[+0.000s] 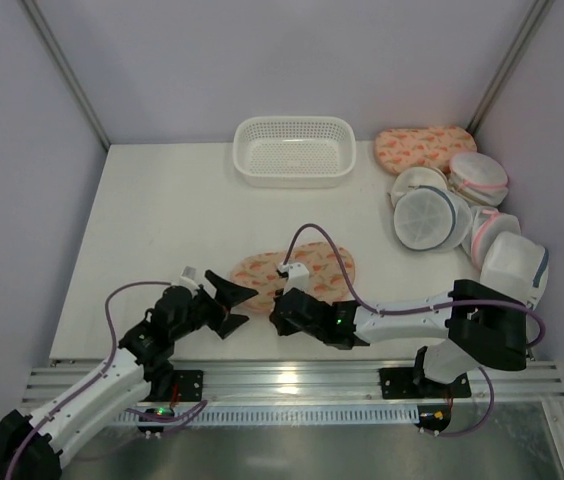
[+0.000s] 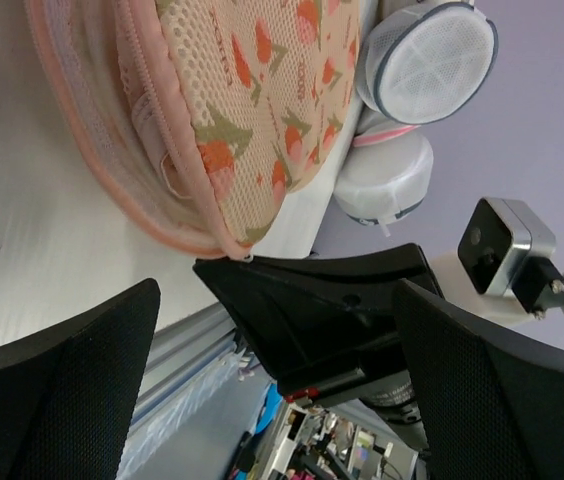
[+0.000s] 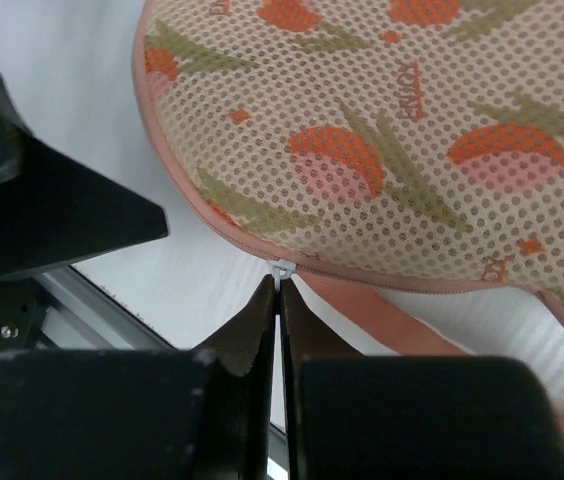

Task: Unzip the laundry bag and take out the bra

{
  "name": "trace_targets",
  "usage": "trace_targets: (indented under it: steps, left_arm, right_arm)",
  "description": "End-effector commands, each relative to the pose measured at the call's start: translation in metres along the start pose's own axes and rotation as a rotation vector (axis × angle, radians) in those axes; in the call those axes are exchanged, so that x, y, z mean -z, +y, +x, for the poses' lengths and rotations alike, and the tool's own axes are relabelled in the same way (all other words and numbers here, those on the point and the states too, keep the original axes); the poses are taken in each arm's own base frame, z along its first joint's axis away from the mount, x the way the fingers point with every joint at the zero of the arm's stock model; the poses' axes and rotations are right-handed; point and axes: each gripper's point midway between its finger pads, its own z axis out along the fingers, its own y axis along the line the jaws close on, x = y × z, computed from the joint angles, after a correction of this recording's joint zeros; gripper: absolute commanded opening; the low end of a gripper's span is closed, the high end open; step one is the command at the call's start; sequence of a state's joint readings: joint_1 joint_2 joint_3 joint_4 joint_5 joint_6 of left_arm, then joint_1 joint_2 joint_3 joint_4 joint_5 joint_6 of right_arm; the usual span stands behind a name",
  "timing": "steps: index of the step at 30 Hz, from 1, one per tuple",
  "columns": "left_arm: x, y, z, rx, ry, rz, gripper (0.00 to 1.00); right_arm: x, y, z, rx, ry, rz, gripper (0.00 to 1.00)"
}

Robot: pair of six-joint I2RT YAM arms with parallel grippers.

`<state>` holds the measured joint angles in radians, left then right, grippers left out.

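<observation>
The laundry bag [image 1: 302,268], cream-peach mesh with an orange-red print, lies flat near the table's front. My right gripper [image 3: 281,287] is shut on its small white zipper pull [image 3: 282,268] at the near edge. In the right wrist view the pink zipper edging [image 3: 402,318] splits apart to the right of the pull. My left gripper [image 1: 242,305] stands open just left of the bag, with nothing between its fingers [image 2: 62,385]. In the left wrist view the bag [image 2: 262,90] gapes along its side. Pale pink fabric with a small ring [image 2: 152,135] shows in the gap, apparently the bra.
A white basket [image 1: 294,150] stands at the back centre. A second printed bag [image 1: 424,148] and several round white mesh bags [image 1: 452,210] are piled at the back right. The aluminium rail [image 1: 292,378] runs along the near edge.
</observation>
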<state>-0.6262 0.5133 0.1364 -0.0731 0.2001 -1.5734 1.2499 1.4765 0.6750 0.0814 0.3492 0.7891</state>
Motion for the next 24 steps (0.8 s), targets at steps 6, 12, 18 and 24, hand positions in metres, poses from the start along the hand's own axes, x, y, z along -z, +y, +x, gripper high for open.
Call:
trace_targets:
  steps: [6,12,18,24]
  left_arm:
    - [-0.024,-0.034,-0.012,0.002,-0.037,0.067,0.99]
    - [-0.041,-0.021,-0.016,-0.002,-0.038,0.014,0.99]
    - [-0.045,-0.023,-0.022,-0.019,-0.068,0.023,0.76]
    - [-0.042,-0.027,-0.031,-0.052,-0.125,0.021,0.27]
  right_arm:
    - [0.015,0.046,-0.023,0.020,-0.066,-0.230,0.04]
    - [0.019,0.048,-0.021,0.034,-0.060,-0.258,0.04]
    - [0.021,0.044,-0.017,0.044,-0.048,-0.257,0.04]
    - [0.021,0.025,-0.014,0.057,-0.025,-0.155,0.04]
